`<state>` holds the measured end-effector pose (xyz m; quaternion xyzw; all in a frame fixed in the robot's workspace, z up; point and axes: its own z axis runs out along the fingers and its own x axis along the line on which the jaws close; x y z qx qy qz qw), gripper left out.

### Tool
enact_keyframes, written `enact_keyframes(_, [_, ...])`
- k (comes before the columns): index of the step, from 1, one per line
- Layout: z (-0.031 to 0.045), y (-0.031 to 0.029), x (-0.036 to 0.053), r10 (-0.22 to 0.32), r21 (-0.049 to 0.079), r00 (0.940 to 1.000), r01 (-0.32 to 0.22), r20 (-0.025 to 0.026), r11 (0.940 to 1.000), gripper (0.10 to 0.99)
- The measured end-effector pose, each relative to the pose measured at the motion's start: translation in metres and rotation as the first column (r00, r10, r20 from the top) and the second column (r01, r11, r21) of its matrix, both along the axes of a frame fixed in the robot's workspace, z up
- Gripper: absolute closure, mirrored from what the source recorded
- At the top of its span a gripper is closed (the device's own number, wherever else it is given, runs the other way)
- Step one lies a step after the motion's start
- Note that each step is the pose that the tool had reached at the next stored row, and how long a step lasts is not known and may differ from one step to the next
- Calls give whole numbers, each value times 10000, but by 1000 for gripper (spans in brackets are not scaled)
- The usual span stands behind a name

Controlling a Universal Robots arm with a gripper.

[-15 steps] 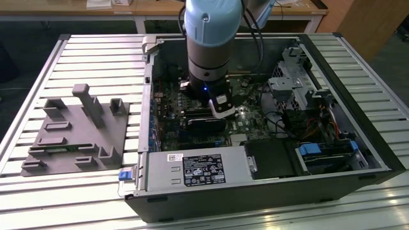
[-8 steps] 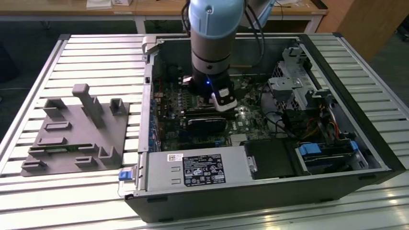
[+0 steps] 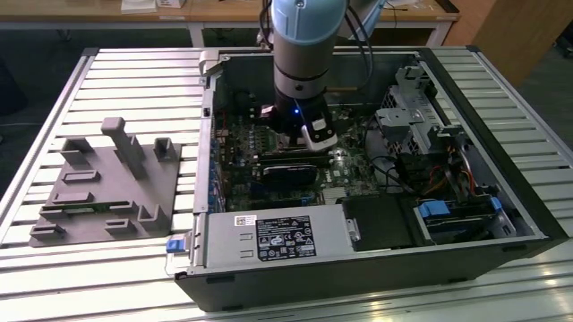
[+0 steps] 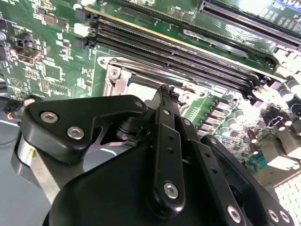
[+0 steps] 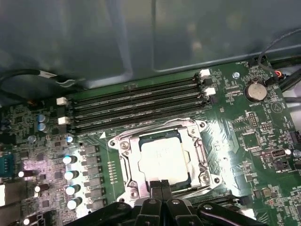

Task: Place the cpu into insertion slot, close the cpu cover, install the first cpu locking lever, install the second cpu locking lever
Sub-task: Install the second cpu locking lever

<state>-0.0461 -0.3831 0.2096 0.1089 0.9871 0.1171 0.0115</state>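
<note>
The cpu lies flat in the insertion slot, its pale metal face catching the light. The cpu cover, a silvery frame, lies down around it. My gripper is at the socket's near edge, with both black fingertips pressed together and shut; I cannot tell if a thin lever is between them. In the second wrist view the gripper points down at the same socket. In the exterior view the arm reaches straight down into the open computer case, the gripper low over the motherboard.
Long black memory slots run beside the socket, with capacitors and a coin battery nearby. The case wall rises behind. A black card, power supply and drive cage crowd the case. A grey fixture sits on the table.
</note>
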Motion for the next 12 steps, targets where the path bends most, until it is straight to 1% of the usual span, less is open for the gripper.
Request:
enact_keyframes(3, [0, 55, 19, 2, -194, 10000, -2, 0, 9998, 980])
enact_keyframes(5, [0, 108, 29, 2, -313, 10000, -2, 0, 9995, 980])
enact_keyframes(10, [0, 224, 56, 3, -496, 10000, -3, 0, 9988, 980])
enact_keyframes(12, [0, 245, 70, 3, -562, 10000, -2, 0, 9984, 980])
